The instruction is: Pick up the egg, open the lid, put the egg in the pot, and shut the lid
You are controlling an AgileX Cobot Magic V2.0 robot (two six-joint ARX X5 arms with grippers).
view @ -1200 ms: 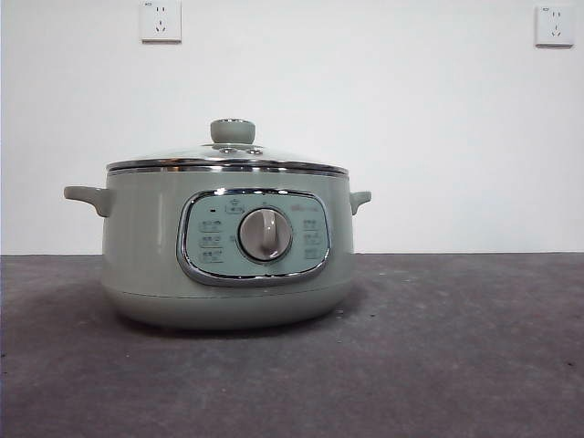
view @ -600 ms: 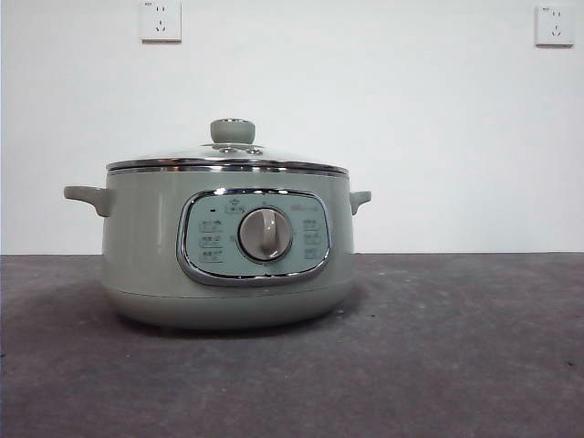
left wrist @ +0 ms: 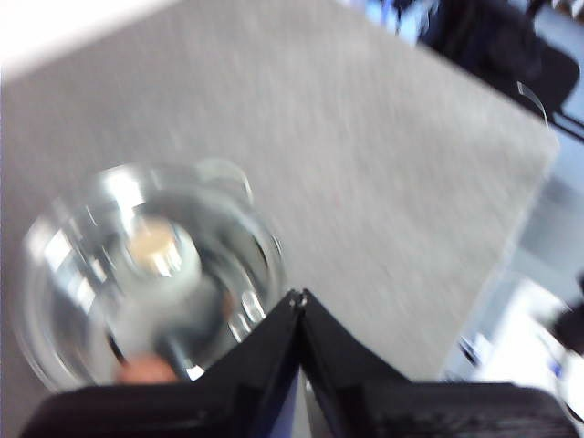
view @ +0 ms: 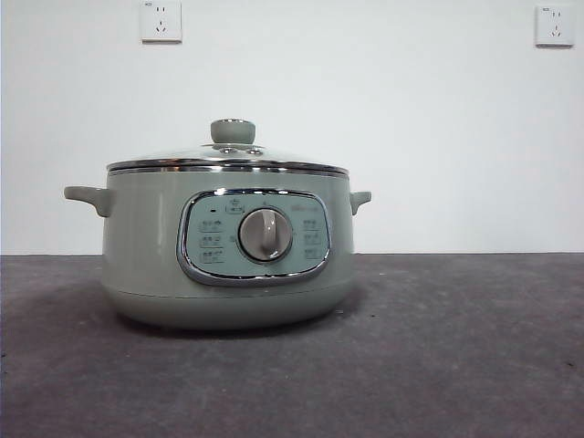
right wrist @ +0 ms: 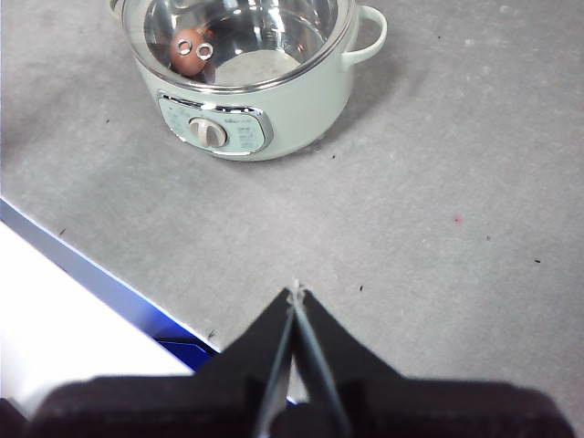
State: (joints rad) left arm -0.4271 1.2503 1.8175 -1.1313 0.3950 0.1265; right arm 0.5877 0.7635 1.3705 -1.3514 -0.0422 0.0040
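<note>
Front view: the pot is sitting left of centre in the frame on a dark grey table, with a white wall behind it. The lid is resting closed on the pot's rim, its pale green knob standing upright at the top. A chrome-framed control panel with a grey dial is facing the camera, and a small handle is sticking out at each side. Two wall sockets are showing, one in the upper left corner and one in the upper right corner. No arm is showing in this view.

In the right wrist view, the pot is lying at the top of the frame, left of centre, and the egg is sitting inside it, seen through the glass lid (two small shiny fittings on the glass are partly overlapping it). The right gripper is hanging at bottom centre, well apart from the pot, its two black jaws pressed together into a point.

In the left wrist view, which is blurred, the lid and its knob are filling the lower left of the frame. The left gripper is sitting at bottom centre, near the pot's rim, its jaws also pressed together and pinching nothing. An orange smudge at the lower left edge of the lid is too blurred to identify.
</note>
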